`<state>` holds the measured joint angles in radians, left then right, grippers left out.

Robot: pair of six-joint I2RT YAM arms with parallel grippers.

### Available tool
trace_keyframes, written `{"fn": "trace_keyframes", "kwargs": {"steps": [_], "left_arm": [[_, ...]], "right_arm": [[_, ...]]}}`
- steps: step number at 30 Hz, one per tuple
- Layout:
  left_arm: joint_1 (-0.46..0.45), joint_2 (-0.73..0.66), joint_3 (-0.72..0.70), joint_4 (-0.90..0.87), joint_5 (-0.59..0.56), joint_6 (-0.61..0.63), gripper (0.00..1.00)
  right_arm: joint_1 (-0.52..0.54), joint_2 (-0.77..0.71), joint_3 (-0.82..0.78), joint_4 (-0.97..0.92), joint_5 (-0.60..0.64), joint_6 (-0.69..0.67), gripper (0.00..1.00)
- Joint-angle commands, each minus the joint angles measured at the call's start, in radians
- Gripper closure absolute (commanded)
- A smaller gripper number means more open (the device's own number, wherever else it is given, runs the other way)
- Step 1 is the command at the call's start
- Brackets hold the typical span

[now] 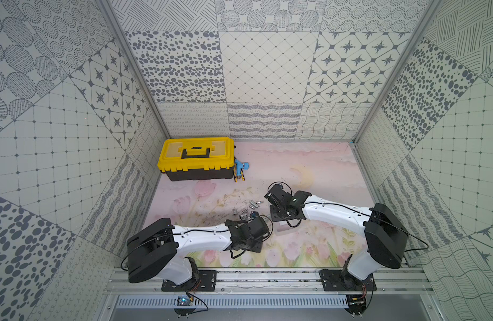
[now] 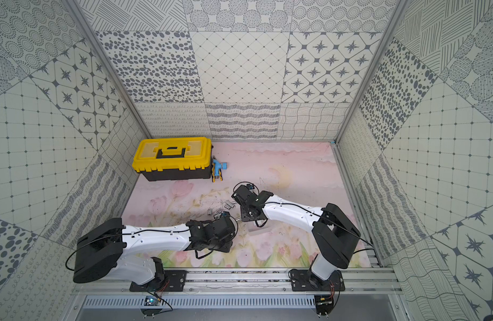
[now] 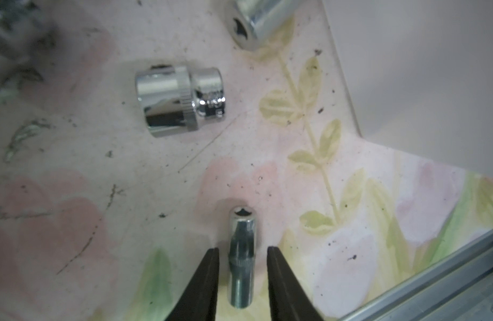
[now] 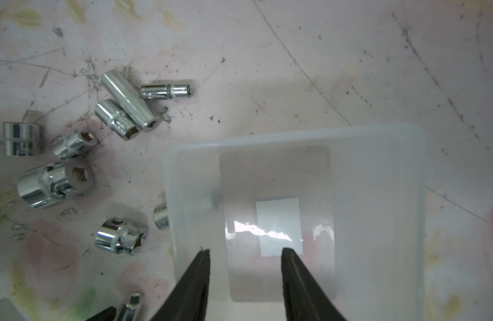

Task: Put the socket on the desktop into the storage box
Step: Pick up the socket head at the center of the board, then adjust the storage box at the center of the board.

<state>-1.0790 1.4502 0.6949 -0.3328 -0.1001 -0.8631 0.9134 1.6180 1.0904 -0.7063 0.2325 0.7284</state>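
Observation:
Several chrome sockets (image 1: pixel 251 207) lie loose on the pink flowered desktop; the right wrist view shows the same sockets (image 4: pixel 123 116). A slim socket (image 3: pixel 241 261) lies on the mat between the fingers of my left gripper (image 3: pixel 242 248), which is open, with a gap on each side. That slim socket (image 4: pixel 130 305) also shows at the edge of the right wrist view. The storage box (image 4: pixel 295 133), clear with a white label (image 4: pixel 278 225), holds nothing that I can see. My right gripper (image 4: pixel 245 249) hangs open over it with nothing between its fingers.
A chunky socket (image 3: pixel 181 100) and a longer one (image 3: pixel 256 22) lie just past the slim one. One socket (image 4: pixel 160 215) rests against the box's outer wall. A yellow-lidded toolbox (image 1: pixel 196 158) and a blue tool (image 1: pixel 239 169) stand at the back left.

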Motion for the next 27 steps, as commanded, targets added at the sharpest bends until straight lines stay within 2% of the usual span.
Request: {"fn": "trace_keyframes", "kwargs": {"steps": [1,11,17,22,27], "left_arm": [[-0.009,0.038,0.028,-0.025,0.001,0.002,0.69],[-0.009,0.086,0.047,-0.025,-0.015,-0.002,0.72],[-0.009,0.14,0.081,-0.047,-0.033,-0.009,0.81],[-0.009,0.164,0.098,-0.053,-0.038,-0.004,0.84],[-0.009,0.182,0.11,-0.064,-0.046,-0.008,0.93]], "right_arm": [[0.002,-0.01,0.026,-0.034,0.069,0.036,0.52],[-0.115,-0.072,-0.083,-0.035,0.066,0.089,0.54],[-0.183,-0.074,-0.099,-0.023,0.042,0.12,0.54],[-0.191,-0.073,-0.094,-0.02,0.046,0.117,0.54],[-0.149,-0.141,-0.079,-0.002,0.053,0.055,0.53]]}}
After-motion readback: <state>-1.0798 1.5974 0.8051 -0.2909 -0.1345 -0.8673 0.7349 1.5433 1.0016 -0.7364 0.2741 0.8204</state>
